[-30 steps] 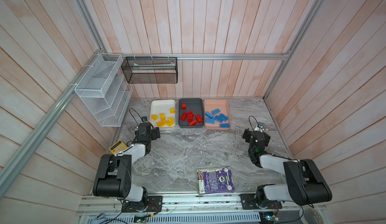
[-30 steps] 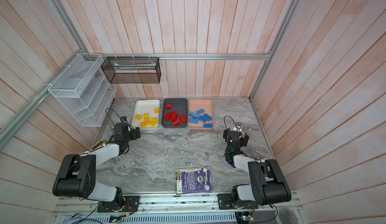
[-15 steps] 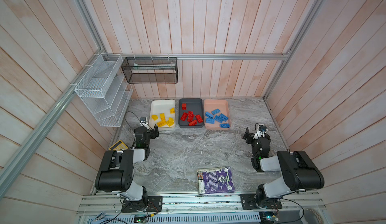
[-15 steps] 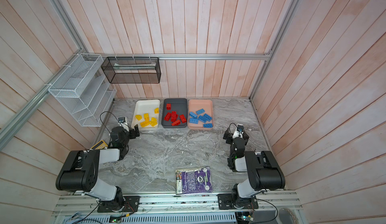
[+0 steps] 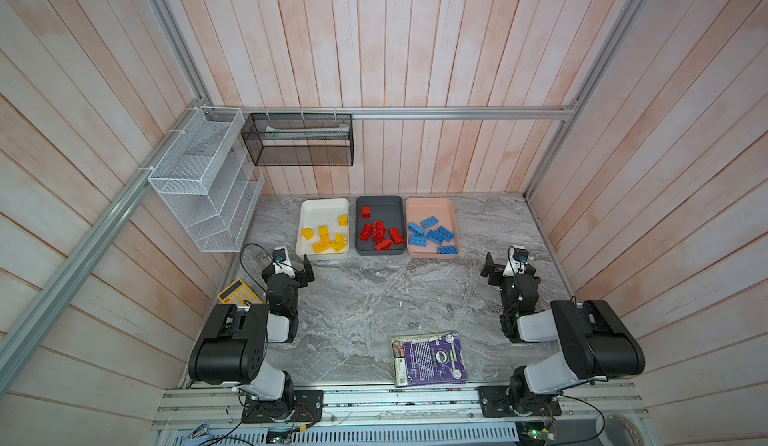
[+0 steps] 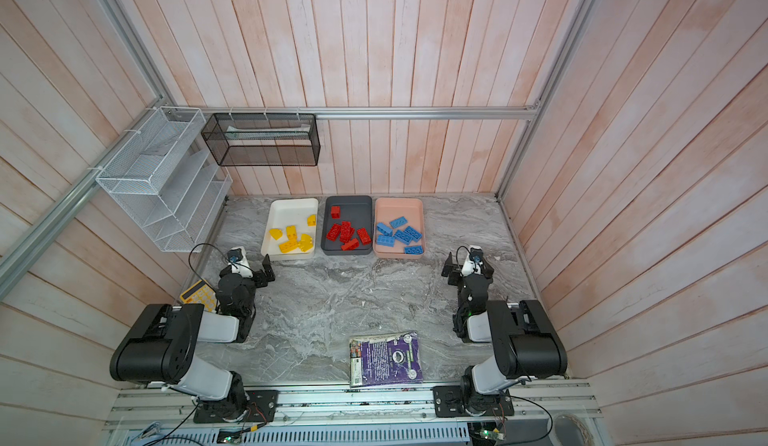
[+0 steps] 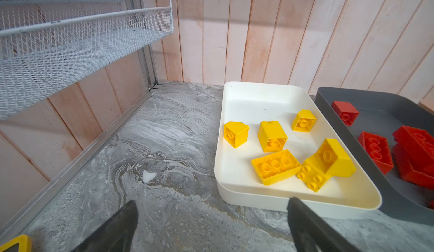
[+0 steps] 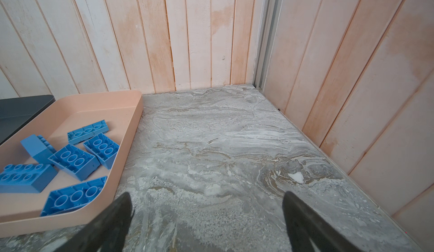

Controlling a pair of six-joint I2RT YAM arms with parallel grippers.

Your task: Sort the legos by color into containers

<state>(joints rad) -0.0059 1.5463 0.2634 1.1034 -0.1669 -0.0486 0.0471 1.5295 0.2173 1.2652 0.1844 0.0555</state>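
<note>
Surface: a grey marbled tabletop [image 5: 374,298] with pale veins, flat and matte.
Room: walls [image 5: 415,49] of pale pink and white wooden planks on three sides; an aluminium rail [image 5: 457,112] runs along the back wall.
Hanging things: a white wire rack [image 5: 199,182] on the left wall, and a black mesh basket [image 5: 299,140] on the rail.
Trays: the white tray [image 5: 322,211], dark grey tray [image 5: 388,209] and salmon pink tray [image 5: 432,209] stand side by side at the back wall.
Legos: the yellow legos [image 5: 324,238] lie in the white tray, the red legos [image 5: 379,232] in the dark grey one, the blue legos [image 5: 434,236] in the pink one.
Left gripper [image 7: 211,212]: jaws spread wide, low over bare tabletop just before the white tray.
Right gripper [image 8: 206,200]: jaws spread wide over bare tabletop, beside the pink tray's near corner.
Other things: a yellow calculator [image 5: 239,292] at the left wall; a purple booklet [image 5: 430,358] at the front edge.
</note>
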